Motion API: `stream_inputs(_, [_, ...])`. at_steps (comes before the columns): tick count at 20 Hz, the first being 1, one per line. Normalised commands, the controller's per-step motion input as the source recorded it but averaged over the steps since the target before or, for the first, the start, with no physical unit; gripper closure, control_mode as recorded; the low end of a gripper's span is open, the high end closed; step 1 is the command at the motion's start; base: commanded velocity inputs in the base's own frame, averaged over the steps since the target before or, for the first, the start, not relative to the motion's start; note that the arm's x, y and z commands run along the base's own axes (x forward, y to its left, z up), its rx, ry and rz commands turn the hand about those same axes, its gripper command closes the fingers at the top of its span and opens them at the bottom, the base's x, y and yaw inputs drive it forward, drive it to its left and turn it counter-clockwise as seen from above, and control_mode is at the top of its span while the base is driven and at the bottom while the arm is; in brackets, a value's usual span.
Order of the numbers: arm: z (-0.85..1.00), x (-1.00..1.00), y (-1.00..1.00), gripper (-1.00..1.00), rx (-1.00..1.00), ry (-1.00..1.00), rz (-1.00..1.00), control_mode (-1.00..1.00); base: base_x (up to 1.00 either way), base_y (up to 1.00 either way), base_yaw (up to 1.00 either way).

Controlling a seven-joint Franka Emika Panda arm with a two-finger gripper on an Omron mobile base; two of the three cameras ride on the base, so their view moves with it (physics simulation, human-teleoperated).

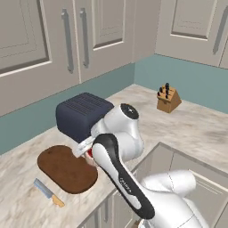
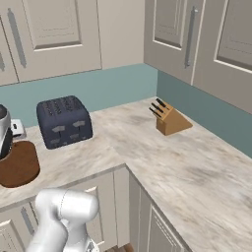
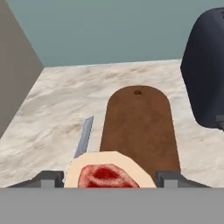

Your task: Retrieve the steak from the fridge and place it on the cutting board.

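Red steak (image 3: 107, 175) sits clamped in the gripper (image 3: 107, 180) above the cutting board's (image 3: 140, 127) near end.

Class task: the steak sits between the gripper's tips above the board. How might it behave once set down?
The steak looks flat and slab-like, so it probably lies still rather than rolling. Its glossy red face suggests it may slip. The cutting board looks flat, so likely stable support.

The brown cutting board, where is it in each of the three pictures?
Left base view: the cutting board lies at lower left, between the toaster and a knife.
Right base view: at the left edge, left of the toaster.
Hand view: in the middle, running away past the steak.
Shared landmark: the dark blue toaster.
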Motion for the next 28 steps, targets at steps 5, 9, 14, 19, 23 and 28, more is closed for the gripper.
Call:
stream_inputs(5, [-0.59, 0.75, 0.78, 1.00, -0.04, 0.00, -0.06, -1.00, 0.00, 0.00, 0.00])
stream_inputs(9, [-0.57, 0.83, 0.70, 1.00, -0.04, 0.01, -0.03, -1.00, 0.00, 0.00, 0.00])
stream_inputs(14, [-0.20, 0.76, 0.26, 1.00, -0.07, 0.13, 0.00, -1.00, 0.00, 0.00, 0.00])
stream_inputs(19, [-0.34, 0.46, 0.00, 1.00, -0.05, 0.15, 0.03, -1.00, 0.00, 0.00, 0.00])
stream_inputs(23, [-0.44, 0.24, 0.08, 1.00, -0.02, 0.14, 0.03, -1.00, 0.00, 0.00, 0.00])
stream_inputs(28, [-0.33, -0.11, 0.15, 1.00, 0.00, 0.04, 0.04, -1.00, 0.00, 0.00, 0.00])
